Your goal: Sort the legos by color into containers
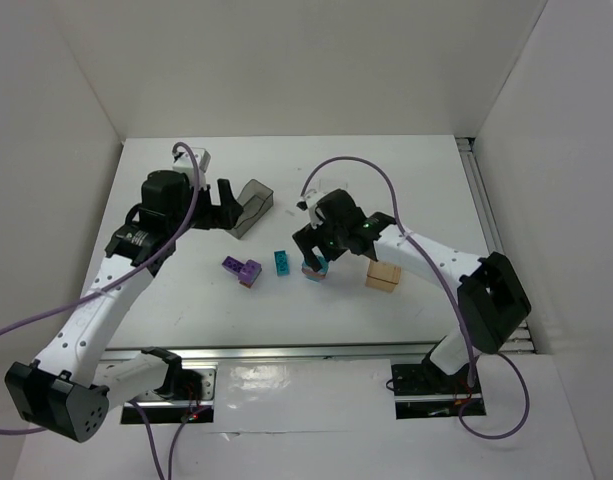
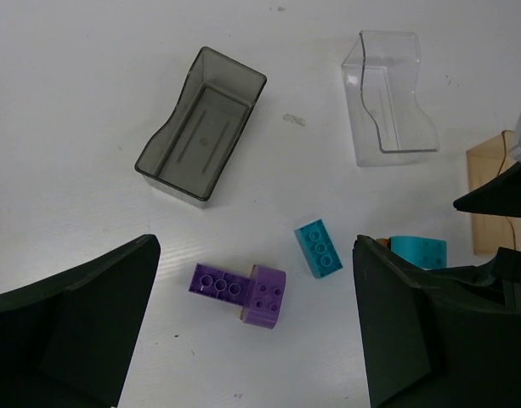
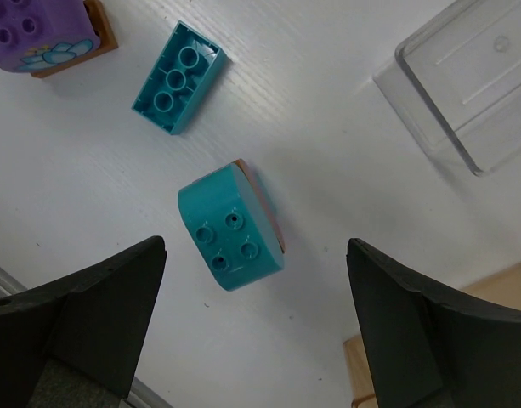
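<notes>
Fingers (image 3: 99, 323) of the right claw (image 3: 256, 255) stand spread either side of a teal brick (image 3: 230, 229) on the table (image 3: 328, 127), lined up to grasp (nothing held yet); left claw (image 2: 256, 246) hangs open over purple bricks (image 2: 243, 293).

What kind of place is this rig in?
Probably a lab robot test cell: plain white panels wall in a white table, with a teal studded plastic brick and a dark smoky-grey translucent box as props.

Lab test cell: white panels (image 1: 286, 60) enclose table (image 1: 406, 180)
</notes>
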Controlling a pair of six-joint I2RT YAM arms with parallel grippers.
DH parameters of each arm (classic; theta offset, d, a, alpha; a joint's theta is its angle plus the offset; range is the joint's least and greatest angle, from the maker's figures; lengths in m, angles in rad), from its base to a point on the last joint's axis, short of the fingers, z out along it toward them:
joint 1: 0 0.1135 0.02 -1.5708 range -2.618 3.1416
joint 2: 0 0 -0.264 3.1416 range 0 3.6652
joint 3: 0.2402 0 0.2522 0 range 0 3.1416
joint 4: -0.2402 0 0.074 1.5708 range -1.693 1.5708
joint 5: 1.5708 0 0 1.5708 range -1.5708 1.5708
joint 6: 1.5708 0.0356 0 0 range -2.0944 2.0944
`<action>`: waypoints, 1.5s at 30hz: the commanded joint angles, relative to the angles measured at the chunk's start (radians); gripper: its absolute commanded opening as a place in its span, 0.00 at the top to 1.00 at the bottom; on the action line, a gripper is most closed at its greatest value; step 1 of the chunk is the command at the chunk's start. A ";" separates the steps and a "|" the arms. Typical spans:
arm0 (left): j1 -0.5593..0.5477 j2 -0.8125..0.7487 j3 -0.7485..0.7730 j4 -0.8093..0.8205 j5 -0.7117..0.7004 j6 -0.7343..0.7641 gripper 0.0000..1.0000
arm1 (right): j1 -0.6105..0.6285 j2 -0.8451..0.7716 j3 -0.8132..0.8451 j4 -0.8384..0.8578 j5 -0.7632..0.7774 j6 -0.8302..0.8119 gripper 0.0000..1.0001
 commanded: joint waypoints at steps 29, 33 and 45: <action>0.000 0.007 -0.018 -0.030 0.084 0.100 0.00 | 0.058 0.107 0.053 0.022 -0.008 0.006 0.77; 0.000 0.016 0.019 -0.045 0.313 0.129 0.00 | 0.037 -0.004 0.043 0.022 -0.047 0.042 0.79; 0.000 0.062 0.030 -0.022 1.093 0.270 0.02 | -0.224 -0.288 0.017 0.022 -0.853 0.077 0.83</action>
